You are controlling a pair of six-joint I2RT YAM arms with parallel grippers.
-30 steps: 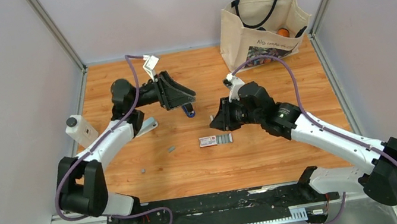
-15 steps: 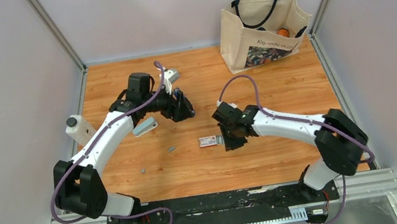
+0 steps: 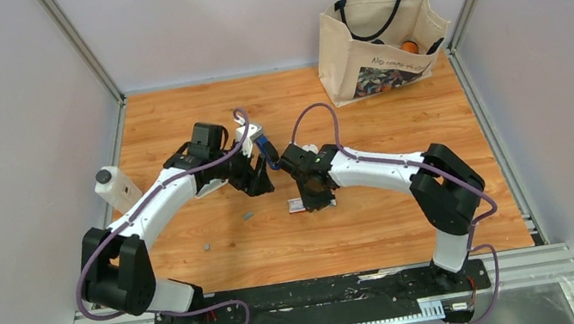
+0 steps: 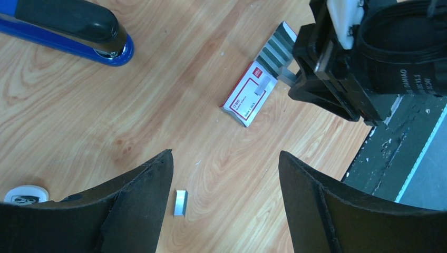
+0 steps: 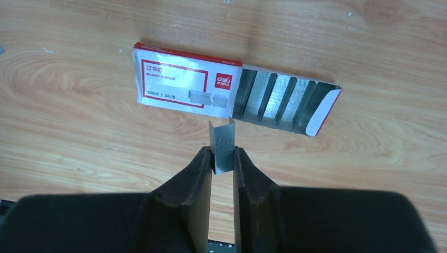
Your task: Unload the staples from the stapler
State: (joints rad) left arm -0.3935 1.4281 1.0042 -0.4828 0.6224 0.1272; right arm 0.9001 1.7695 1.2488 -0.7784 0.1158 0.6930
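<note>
The right gripper (image 5: pixel 223 158) has come down at frame centre, pinching a strip of staples (image 5: pixel 222 145) over the carton (image 5: pixel 184 87). The left gripper (image 4: pixel 224 179) is hanging spread, with the stapler (image 4: pixel 63 26) lying free on the table (image 4: pixel 79 116), upper left in its view. The strip is probably being put away.

I have the left arm (image 3: pixel 152 202) stretched toward the middle, with the left gripper (image 4: pixel 225 157) tipped down and its jaws spread wide. The right arm (image 3: pixel 376 169) is bent sharply at the elbow. The right gripper (image 5: pixel 223 158) points down, pinching a strip of staples (image 5: pixel 222 141).
</note>
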